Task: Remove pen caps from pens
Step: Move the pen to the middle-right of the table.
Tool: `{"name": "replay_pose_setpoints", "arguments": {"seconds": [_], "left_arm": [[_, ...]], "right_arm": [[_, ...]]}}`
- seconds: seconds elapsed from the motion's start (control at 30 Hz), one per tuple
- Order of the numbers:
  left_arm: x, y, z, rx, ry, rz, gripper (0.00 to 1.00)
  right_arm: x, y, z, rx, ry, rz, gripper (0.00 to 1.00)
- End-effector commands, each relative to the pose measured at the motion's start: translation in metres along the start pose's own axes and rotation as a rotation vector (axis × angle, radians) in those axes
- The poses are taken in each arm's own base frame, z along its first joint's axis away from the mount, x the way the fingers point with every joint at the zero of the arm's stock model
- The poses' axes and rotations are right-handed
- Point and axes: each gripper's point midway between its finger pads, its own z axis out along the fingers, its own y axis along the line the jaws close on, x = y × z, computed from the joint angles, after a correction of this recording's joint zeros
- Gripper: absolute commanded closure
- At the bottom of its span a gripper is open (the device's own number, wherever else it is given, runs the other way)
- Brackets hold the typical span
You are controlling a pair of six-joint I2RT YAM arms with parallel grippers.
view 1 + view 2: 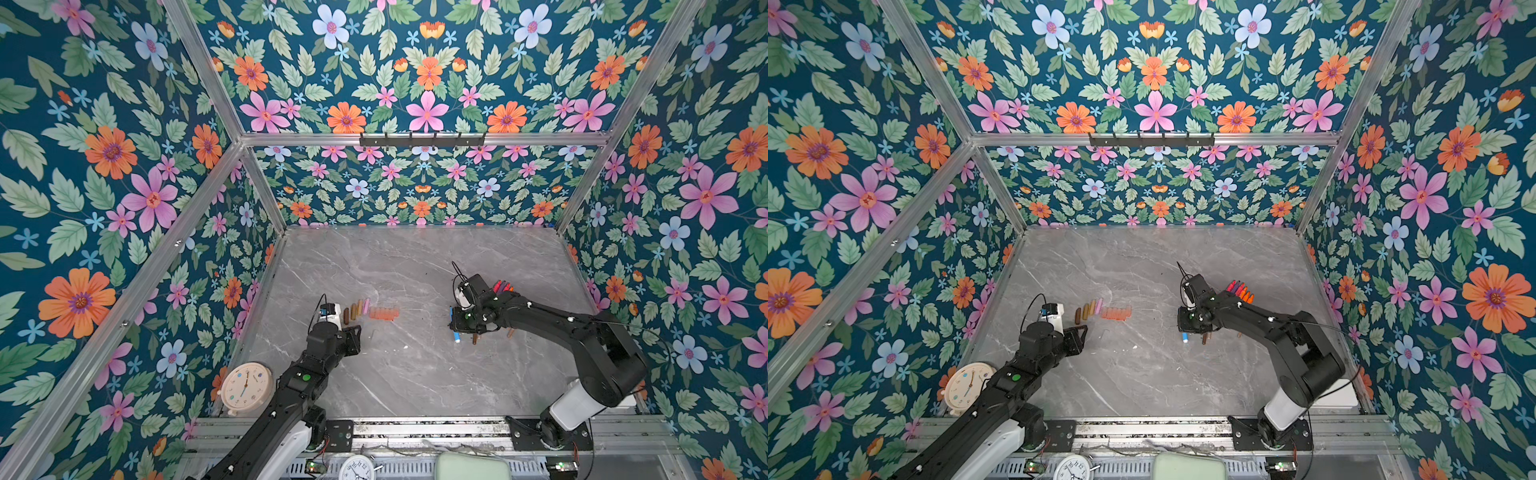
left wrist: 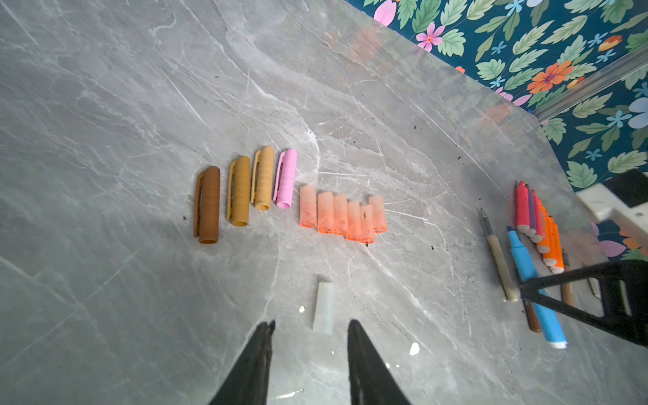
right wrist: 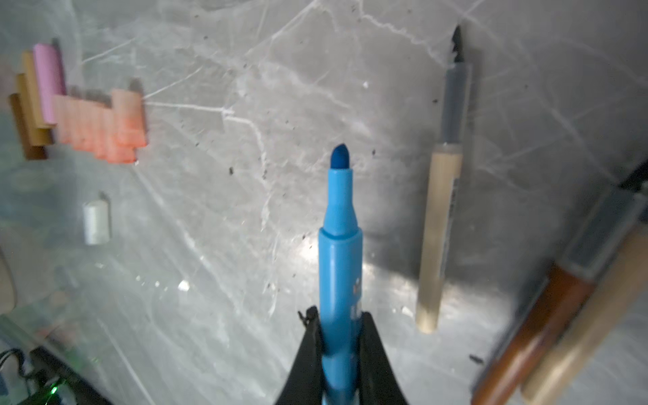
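My left gripper (image 2: 310, 326) is open and holds nothing. A clear whitish pen cap (image 2: 324, 308) lies on the table just ahead of its fingertips. Farther off is a row of pen caps: brown (image 2: 207, 205), two tan-gold (image 2: 240, 191), pink (image 2: 285, 178) and several orange-red ones (image 2: 342, 217). My right gripper (image 3: 340, 322) is shut on a blue pen (image 3: 340, 224) with its dark blue tip bare. Beside it lie an uncapped beige pen (image 3: 441, 217) and a brown pen (image 3: 533, 336). A bundle of red, purple and orange pens (image 1: 503, 286) sits behind the right arm.
A cream alarm clock (image 1: 247, 388) stands at the table's front left, by the left arm. A white clock (image 1: 356, 469) and a pale green object (image 1: 473, 467) sit below the front rail. Floral walls close in three sides of the grey marble table (image 1: 415, 374).
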Motion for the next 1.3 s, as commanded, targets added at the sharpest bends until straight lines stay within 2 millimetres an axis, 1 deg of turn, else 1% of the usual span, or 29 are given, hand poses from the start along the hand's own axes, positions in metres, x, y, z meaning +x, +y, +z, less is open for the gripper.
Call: {"name": "replay_pose_setpoints", "arguments": {"seconds": [0.0, 0.13, 0.27, 0.6, 0.63, 0.8, 0.93, 1.0, 1.13, 1.27], "left_arm": [[-0.007, -0.004, -0.002, 0.019, -0.033, 0.011, 0.62], [-0.008, -0.005, -0.003, 0.028, -0.044, 0.011, 0.62], [-0.007, -0.005, -0.002, 0.028, -0.039, 0.011, 0.62], [-0.007, -0.005, 0.0, 0.023, -0.032, 0.012, 0.62], [-0.007, -0.004, 0.0, 0.022, -0.032, 0.013, 0.62], [-0.006, -0.004, 0.0, 0.021, -0.027, 0.012, 0.62], [-0.006, -0.005, 0.0, 0.024, -0.028, 0.012, 0.62], [-0.006, -0.005, 0.0, 0.024, -0.028, 0.012, 0.62], [-0.006, -0.005, 0.0, 0.023, -0.029, 0.011, 0.62], [-0.006, -0.004, 0.0, 0.021, -0.03, 0.011, 0.62]], "right_arm": [[-0.006, -0.021, 0.014, 0.119, -0.014, 0.035, 1.0], [-0.006, -0.041, 0.021, 0.217, -0.019, 0.048, 1.0], [0.0, -0.054, 0.019, 0.274, -0.018, 0.049, 1.0], [0.016, -0.078, -0.001, 0.349, -0.058, 0.065, 1.0], [0.014, -0.076, -0.008, 0.336, -0.079, 0.069, 1.0], [0.022, -0.086, -0.014, 0.323, -0.086, 0.101, 1.0], [0.023, -0.097, -0.019, 0.294, -0.097, 0.147, 1.0], [0.023, -0.097, -0.023, 0.296, -0.102, 0.139, 1.0], [0.022, -0.091, -0.028, 0.267, -0.105, 0.112, 1.0], [0.022, -0.082, -0.027, 0.217, -0.099, 0.094, 1.0]]}}
